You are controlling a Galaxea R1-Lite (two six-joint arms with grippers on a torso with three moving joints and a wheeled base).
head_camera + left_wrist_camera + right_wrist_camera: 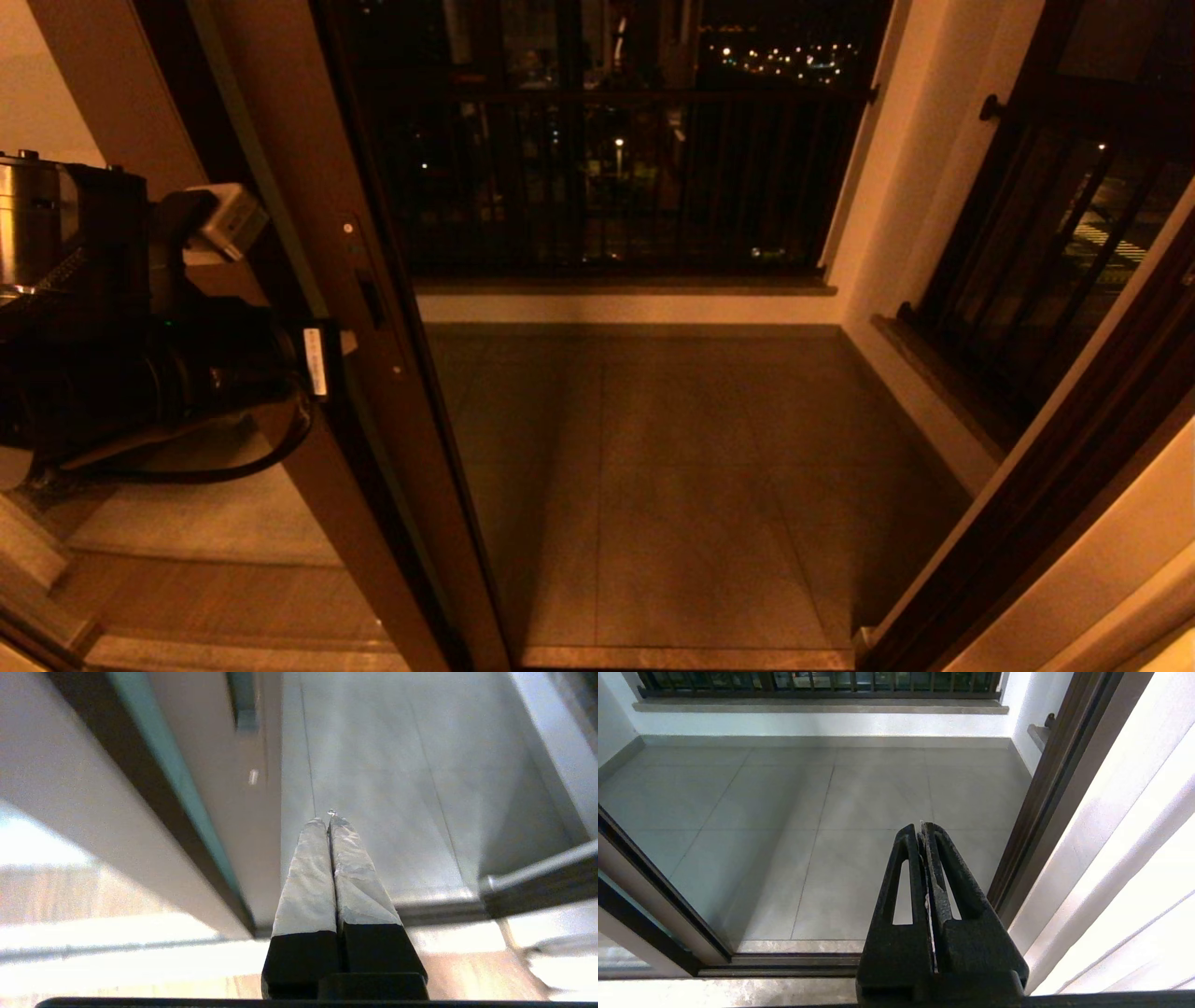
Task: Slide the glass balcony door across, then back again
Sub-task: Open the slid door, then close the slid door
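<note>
The glass balcony door (373,401) stands slid to the left, its dark brown stile running from top to floor, with the slot handle (373,299) in it. My left arm (140,373) reaches to the stile just below the handle. In the left wrist view my left gripper (329,820) is shut on nothing, its taped fingers beside the stile (219,788), with the slot handle (244,704) further ahead. Whether the fingers touch the stile I cannot tell. My right gripper (920,828) is shut and empty, hanging over the threshold near the right door frame (1041,812); it is outside the head view.
The doorway opens onto a tiled balcony floor (691,485) ringed by a dark railing (616,177) on a low white wall. The floor track (784,961) crosses the threshold. A dark frame post (1074,457) and a white wall bound the right side.
</note>
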